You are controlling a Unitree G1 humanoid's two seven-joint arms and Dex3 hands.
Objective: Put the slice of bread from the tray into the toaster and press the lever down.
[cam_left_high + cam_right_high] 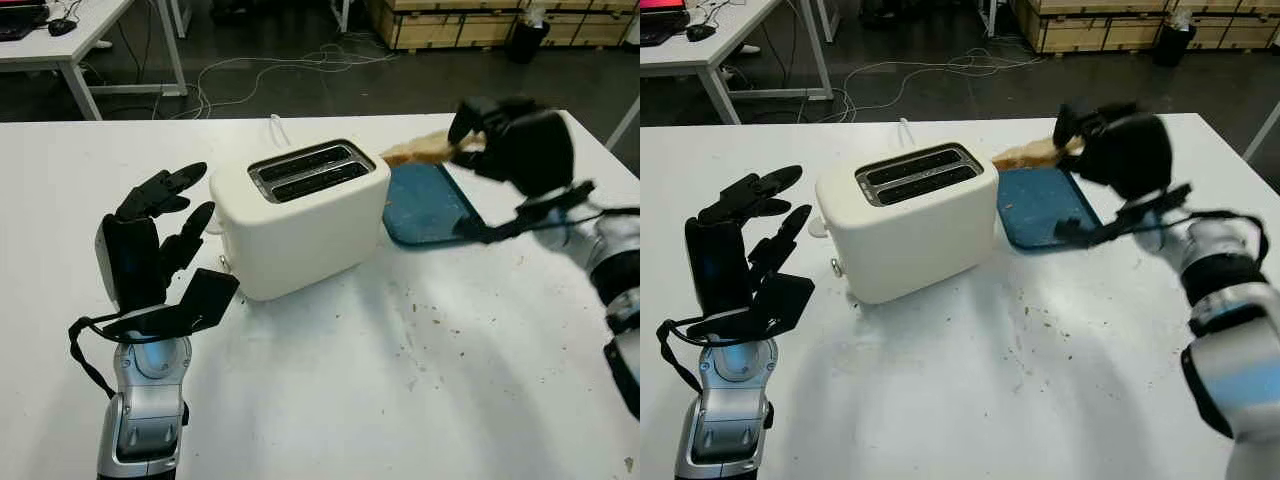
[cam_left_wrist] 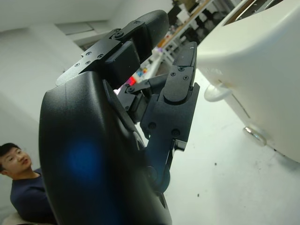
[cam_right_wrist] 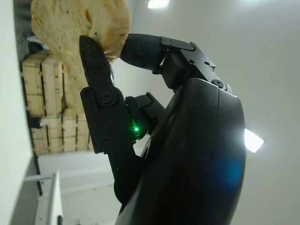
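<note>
You've got a smooth, slightly glossy cream plastic toaster (image 1: 300,215) with shiny metal trim around its slots. The slice of bread (image 3: 79,28) looks rough and porous, pale with browner patches. The tray (image 1: 425,205) is dull blue, scuffed and speckled. Both the left hand (image 1: 150,235) and right hand (image 1: 505,135) have semi-gloss black plastic shells, with brushed silver metal forearms. The white table (image 1: 400,390) looks matt and crumb-dusted.

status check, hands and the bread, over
Right hand shut on slice of bread, lifted above tray. Left hand open, beside toaster. Toaster slots unobstructed.
</note>
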